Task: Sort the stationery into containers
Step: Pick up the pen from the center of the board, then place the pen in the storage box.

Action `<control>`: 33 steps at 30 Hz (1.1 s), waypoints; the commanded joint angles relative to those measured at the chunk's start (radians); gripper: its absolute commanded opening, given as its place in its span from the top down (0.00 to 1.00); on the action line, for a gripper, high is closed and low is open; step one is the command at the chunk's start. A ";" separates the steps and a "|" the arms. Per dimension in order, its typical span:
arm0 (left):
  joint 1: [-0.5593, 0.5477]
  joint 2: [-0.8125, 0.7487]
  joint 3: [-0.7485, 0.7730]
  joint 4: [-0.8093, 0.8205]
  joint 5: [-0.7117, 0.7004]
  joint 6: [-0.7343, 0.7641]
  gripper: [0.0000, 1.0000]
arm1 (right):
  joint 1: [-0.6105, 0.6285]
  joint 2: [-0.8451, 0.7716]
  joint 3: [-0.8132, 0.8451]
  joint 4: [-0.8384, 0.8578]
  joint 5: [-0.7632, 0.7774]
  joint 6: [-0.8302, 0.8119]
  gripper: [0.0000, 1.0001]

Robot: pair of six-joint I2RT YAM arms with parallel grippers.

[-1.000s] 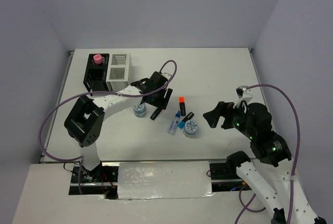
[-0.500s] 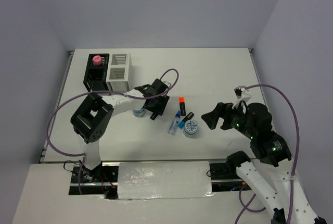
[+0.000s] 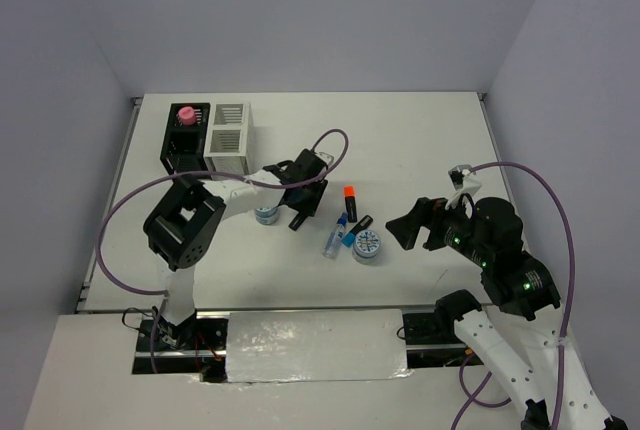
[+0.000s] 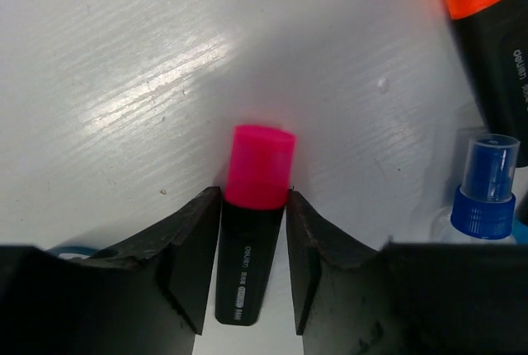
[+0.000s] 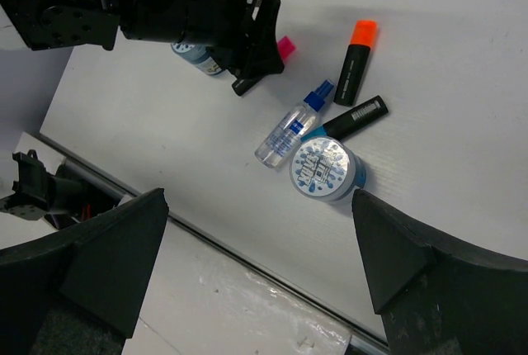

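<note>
My left gripper (image 4: 254, 206) is down on the table, shut on the pink-capped black highlighter (image 4: 252, 231), which lies flat with one finger on each side of it. In the top view this gripper (image 3: 300, 212) is right of a light-blue tin (image 3: 266, 214). The orange-capped highlighter (image 3: 349, 200), the blue-capped highlighter (image 3: 357, 228), the clear blue-capped tube (image 3: 334, 237) and the second tin (image 3: 367, 246) lie close together to its right. The pink-capped bottle (image 3: 185, 113) stands in the black box (image 3: 168, 145), which is joined to the white box (image 3: 228, 140). My right gripper (image 3: 408, 227) is open and empty, held above the table right of the pile.
The right wrist view shows the tin (image 5: 326, 169), tube (image 5: 293, 128), blue highlighter (image 5: 351, 118) and orange highlighter (image 5: 355, 62) from above, with the table's near edge and metal rail (image 5: 247, 264) below them. The left arm's purple cable (image 3: 335, 145) loops over the table behind the left gripper.
My left gripper has come down onto the pink-capped highlighter and closed round it. The right arm has barely moved.
</note>
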 commanded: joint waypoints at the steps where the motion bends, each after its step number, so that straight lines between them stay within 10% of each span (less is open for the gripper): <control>1: 0.001 0.040 0.023 -0.011 0.001 0.020 0.53 | 0.001 -0.011 0.012 0.046 -0.020 -0.018 0.00; 8: 0.001 0.036 0.012 -0.008 -0.004 0.014 1.00 | 0.004 -0.015 0.008 0.052 -0.033 -0.021 0.00; 21: 0.080 -0.214 0.226 0.065 -0.184 -0.004 1.00 | 0.003 -0.011 -0.008 0.081 -0.058 -0.018 0.00; 33: 0.472 -0.202 0.280 0.452 -0.220 -0.058 1.00 | 0.004 0.012 -0.012 0.092 -0.064 -0.047 0.00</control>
